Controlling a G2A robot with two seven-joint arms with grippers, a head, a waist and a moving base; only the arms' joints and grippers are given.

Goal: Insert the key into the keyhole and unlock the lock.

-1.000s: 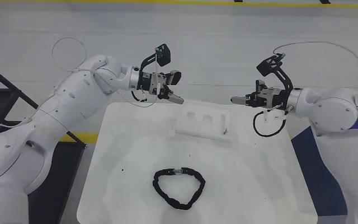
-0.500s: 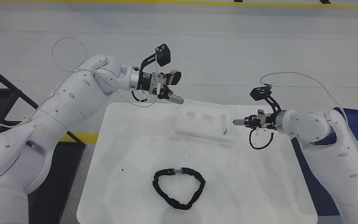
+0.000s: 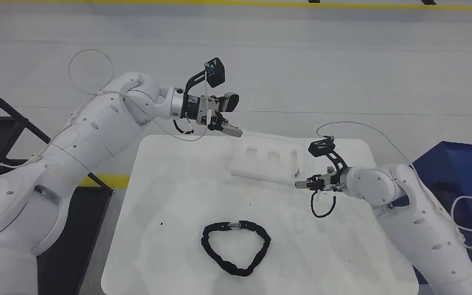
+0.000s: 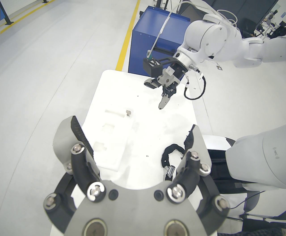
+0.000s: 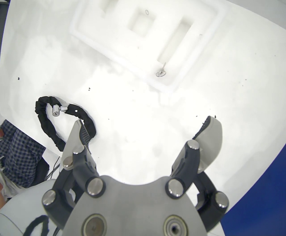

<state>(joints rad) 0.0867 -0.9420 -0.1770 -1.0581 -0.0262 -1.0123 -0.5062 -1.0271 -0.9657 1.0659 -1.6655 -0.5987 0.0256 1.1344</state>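
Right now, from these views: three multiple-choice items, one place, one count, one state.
1. The key lies: A) in a drawer B) on the tray C) on a hook
2. The tray's recesses number: A) two B) five C) three
3. The right tool is: A) open, empty B) shut on the key C) shut on a cloth
1 B: the key rests on the tray by a recess.
2 C: three cutouts sit in a row.
3 A: its jaws stand apart, nothing between.
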